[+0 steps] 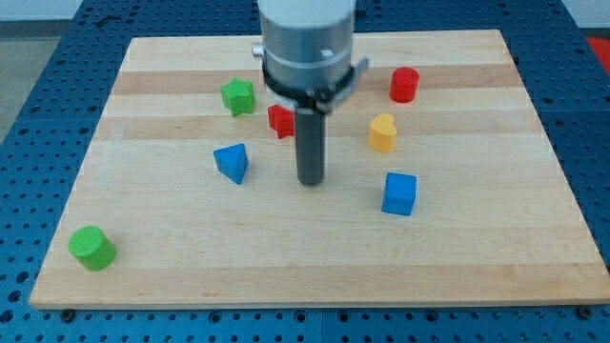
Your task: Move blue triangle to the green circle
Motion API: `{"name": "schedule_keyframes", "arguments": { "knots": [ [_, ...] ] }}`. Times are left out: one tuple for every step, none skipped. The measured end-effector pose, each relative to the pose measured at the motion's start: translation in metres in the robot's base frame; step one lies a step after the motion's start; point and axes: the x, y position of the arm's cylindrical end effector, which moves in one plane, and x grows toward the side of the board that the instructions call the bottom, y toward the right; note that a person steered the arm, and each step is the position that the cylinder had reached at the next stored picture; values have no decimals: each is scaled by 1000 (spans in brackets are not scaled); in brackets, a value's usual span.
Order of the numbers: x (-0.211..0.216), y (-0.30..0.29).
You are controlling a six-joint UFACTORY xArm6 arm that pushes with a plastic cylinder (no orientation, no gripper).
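Note:
The blue triangle [232, 162] lies left of the board's middle. The green circle [92, 248] stands near the board's bottom left corner, far below and left of the triangle. My tip [311, 181] is the lower end of the dark rod, near the board's middle. It stands to the right of the blue triangle with a clear gap between them, touching no block.
A green star [238, 96] lies above the triangle. A red block [279, 121] sits partly hidden behind the rod. A yellow heart [382, 132], a red cylinder [404, 85] and a blue cube [399, 193] lie to the right. The wooden board [315, 276] rests on a blue perforated table.

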Motion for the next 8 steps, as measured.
{"name": "schedule_keyframes", "arguments": {
  "knots": [
    [-28,-22],
    [-25,-39],
    [-12,-60],
    [-6,-84],
    [0,-104],
    [11,-119],
    [25,-130],
    [27,-152]
  ]
}}
